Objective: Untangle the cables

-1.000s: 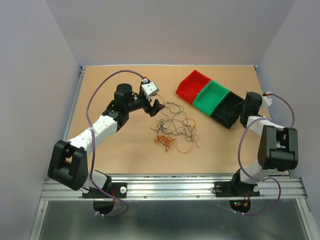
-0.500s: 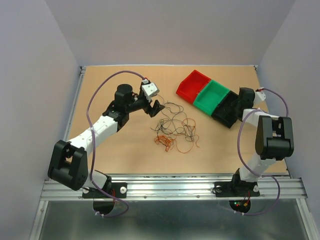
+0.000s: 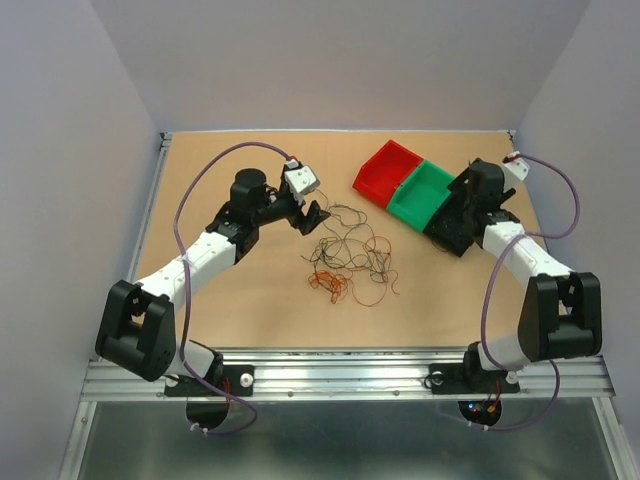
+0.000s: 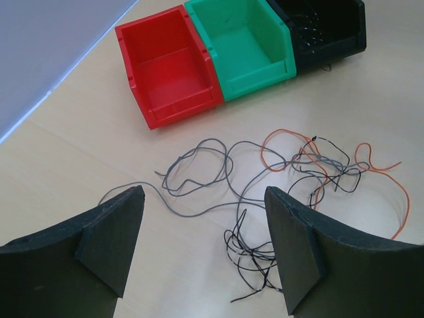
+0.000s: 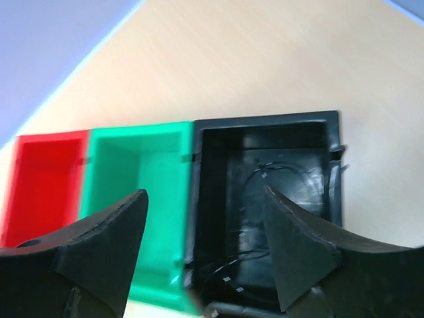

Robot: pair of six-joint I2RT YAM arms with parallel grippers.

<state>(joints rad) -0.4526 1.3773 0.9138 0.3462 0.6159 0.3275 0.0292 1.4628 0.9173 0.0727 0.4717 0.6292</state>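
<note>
While agape, right claw (image 5: pixel 205 222) over bin (image 5: pixel 265 120)

You can see three little bins in a slanted row on the far right part of the table (image 3: pixel 250 300). The red bin (image 3: pixel 385 172) is at the left end, the green bin (image 3: pixel 425 192) is in the middle, and the black bin (image 5: pixel 265 120) is at the right end. They touch side by side. The table top is light brown. Pale walls (image 3: pixel 330 60) stand round it. A metal rail (image 3: pixel 350 375) runs along the near edge.
</note>
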